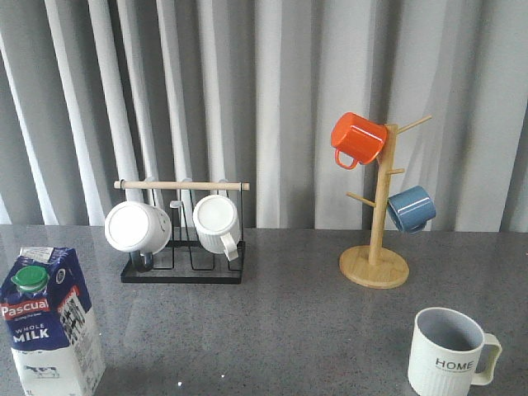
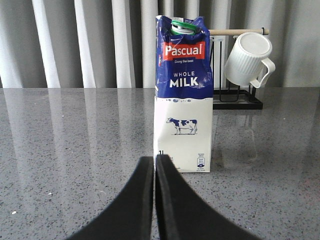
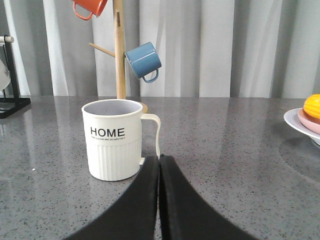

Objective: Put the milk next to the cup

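The milk (image 1: 51,322) is seen upright at the worktop's left, facing the left tool (image 2: 154,162), pressed together. Far right stands the cup (image 1: 450,353), before the right tool (image 3: 159,162), likewise pressed together. If gripped high, the tall carton could be toppled.

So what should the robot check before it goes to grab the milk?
1. Milk upright, cap on: ok.
2. Left pincer open enough to grip: not ok, fingers closed together.
3. Left pincer lined up with the milk: ok, carton straight ahead.
4. HOME cup upright on the table: ok.
5. Free spot beside the cup: ok, bare table on its left.
6. Right pincer out of the way: ok, over by the cup.
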Controlling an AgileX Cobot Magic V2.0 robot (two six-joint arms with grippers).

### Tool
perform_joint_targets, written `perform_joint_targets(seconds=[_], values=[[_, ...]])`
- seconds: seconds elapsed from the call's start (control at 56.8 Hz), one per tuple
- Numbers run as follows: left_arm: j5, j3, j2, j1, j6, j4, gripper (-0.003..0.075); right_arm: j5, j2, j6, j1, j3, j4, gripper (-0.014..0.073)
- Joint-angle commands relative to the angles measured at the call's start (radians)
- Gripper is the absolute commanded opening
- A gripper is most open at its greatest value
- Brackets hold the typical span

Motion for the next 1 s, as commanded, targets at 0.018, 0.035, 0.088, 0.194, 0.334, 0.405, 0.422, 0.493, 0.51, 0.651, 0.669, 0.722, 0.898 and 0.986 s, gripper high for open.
perform_joint_targets(seconds=[0.018,0.035,0.088,0.194,0.334,0.405,0.422,0.493,0.51,0.651,0.669,0.722,0.898,0.986], values=[[-0.072,-0.017,-0.011,0.001,-0.004,-0.007,-0.0006,-0.077,-0.011,-0.007,-0.008,0.007,-0.006,-0.0006],[-0.072,-0.017,-0.011,0.001,-0.004,-0.007,-0.0006,-0.077,-0.011,-0.007,-0.008,0.007,-0.006,-0.0006],[-0.072,-0.017,-0.011,0.001,-0.004,-0.007,-0.0006,-0.077,-0.011,-0.007,-0.008,0.007,-0.006,-0.0006],[-0.072,-0.017,-0.011,0.001,-0.004,-0.007,-0.0006,-0.077,-0.011,-0.007,-0.008,0.007,-0.006,-0.0006],[-0.072,-0.017,-0.011,0.001,-0.004,-0.007,-0.0006,-0.077,-0.011,-0.007,-0.008,0.007,-0.006,-0.0006],[-0.072,-0.017,-0.011,0.001,-0.004,-0.007,-0.0006,-0.077,-0.011,-0.007,-0.008,0.007,-0.006,-0.0006],[-0.072,-0.017,-0.011,0.001,-0.004,-0.007,-0.0006,-0.077,-0.011,-0.007,-0.008,0.007,-0.006,-0.0006],[-0.078,-0.017,-0.011,0.001,-0.003,-0.007,-0.0006,-0.077,-0.011,-0.007,-0.008,0.007,-0.006,-0.0006],[-0.08,-0.017,-0.011,0.001,-0.002,-0.007,-0.0006,-0.077,-0.011,-0.007,-0.008,0.007,-0.006,-0.0006],[-0.11,-0.017,-0.011,0.001,0.0,-0.006,-0.0006,-0.077,-0.011,-0.007,-0.008,0.007,-0.006,-0.0006],[-0.115,-0.017,-0.011,0.001,0.001,-0.005,-0.0006,-0.077,-0.011,-0.007,-0.008,0.007,-0.006,-0.0006],[-0.154,-0.017,-0.011,0.001,0.012,0.014,-0.0006,-0.077,-0.011,-0.007,-0.008,0.007,-0.006,-0.0006],[-0.372,-0.039,-0.006,0.001,-0.067,0.007,-0.0006,-0.331,-0.011,0.058,-0.005,0.003,0.019,-0.0006],[-0.426,-0.098,0.04,0.001,-0.048,0.03,-0.0006,-0.51,0.015,0.068,-0.005,-0.027,0.034,-0.0006]])
